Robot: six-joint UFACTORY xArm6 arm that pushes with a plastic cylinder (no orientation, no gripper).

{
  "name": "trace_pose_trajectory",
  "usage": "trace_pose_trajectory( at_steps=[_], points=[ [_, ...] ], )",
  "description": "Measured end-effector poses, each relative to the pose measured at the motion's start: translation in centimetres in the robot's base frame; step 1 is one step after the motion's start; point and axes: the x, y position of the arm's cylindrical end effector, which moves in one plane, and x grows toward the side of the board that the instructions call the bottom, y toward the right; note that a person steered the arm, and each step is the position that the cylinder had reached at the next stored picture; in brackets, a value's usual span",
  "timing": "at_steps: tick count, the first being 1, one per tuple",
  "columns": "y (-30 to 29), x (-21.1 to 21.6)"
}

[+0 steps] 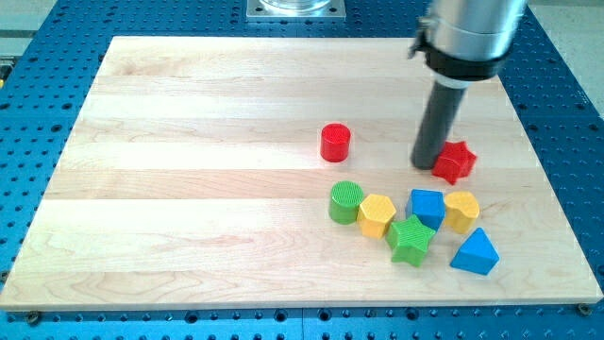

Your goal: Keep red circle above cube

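Observation:
The red circle [335,143] is a short red cylinder standing alone right of the board's middle. The blue cube [427,207] sits lower right of it, in a cluster of blocks. My tip [427,163] rests on the board at the left side of a red star [455,161], touching or nearly touching it. The tip is about a hundred pixels to the right of the red circle and just above the blue cube.
Cluster below: green cylinder [346,201], yellow hexagon [377,214], green star [411,240], a second yellow block [461,211], blue triangle [475,252]. The wooden board [189,189] lies on a blue perforated table [28,47]. The arm's grey body [469,33] hangs at the view's top right.

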Motion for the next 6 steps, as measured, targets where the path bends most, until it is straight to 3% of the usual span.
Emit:
trace_pose_trajectory(
  at_steps=[1,3,4,5,6],
  points=[
    [-1.8,3.0],
    [6.5,-1.0],
    [0.7,1.1],
    [-10.4,1.5],
    [-16.7,-0.8]
  ],
)
